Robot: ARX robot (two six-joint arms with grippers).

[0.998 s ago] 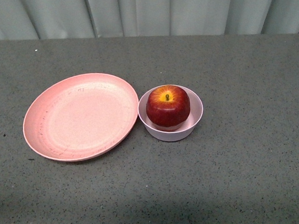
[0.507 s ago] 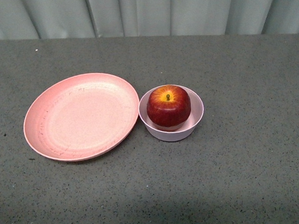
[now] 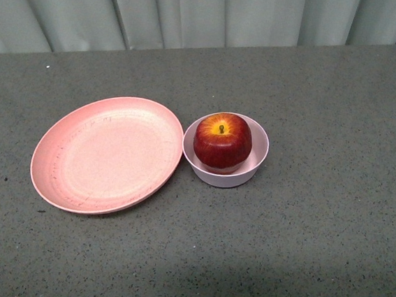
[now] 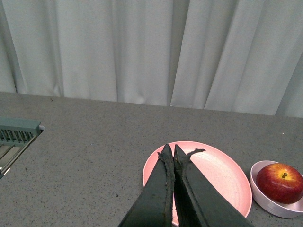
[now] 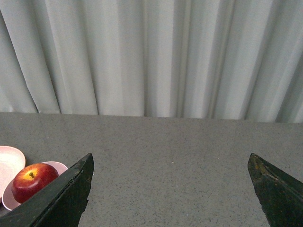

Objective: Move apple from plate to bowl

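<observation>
Apple (image 3: 222,142) seated in the bowl (image 3: 256,165), stem up, yellow patch showing; bowl just at the 3 o'clock edge of the plate (image 3: 107,155), rims touching or very nearly so — hard to tell which. Plate bare. Transfer looks complete, judged from how things lie.

Left gripper (image 4: 173,153) pressed closed, fingers together with nothing between them, hanging above the table with the plate beyond its tips. Right gripper (image 5: 170,163) spread wide, jaws far apart at the two edges of its own view, holding nothing, apple and bowl off toward one jaw. Neither arm visible in the front view.

For the step in hand — clearing away and finishing — best done by keeping both arms high and well apart from the crockery. Worth avoiding any sweep low across the bowl: apple nearly as wide as the bowl and riding well above the rim, so likely to rock or roll out if nudged. Light bowl too, probably easy to slide against the plate. No re-grasp called for.

Against the earlier front pictures: no real change. Apple, bowl and plate in the same spots, apart from a tiny sideways wobble of the whole scene half a second back, more like camera jitter than anything moved. No arm in those pictures either.
</observation>
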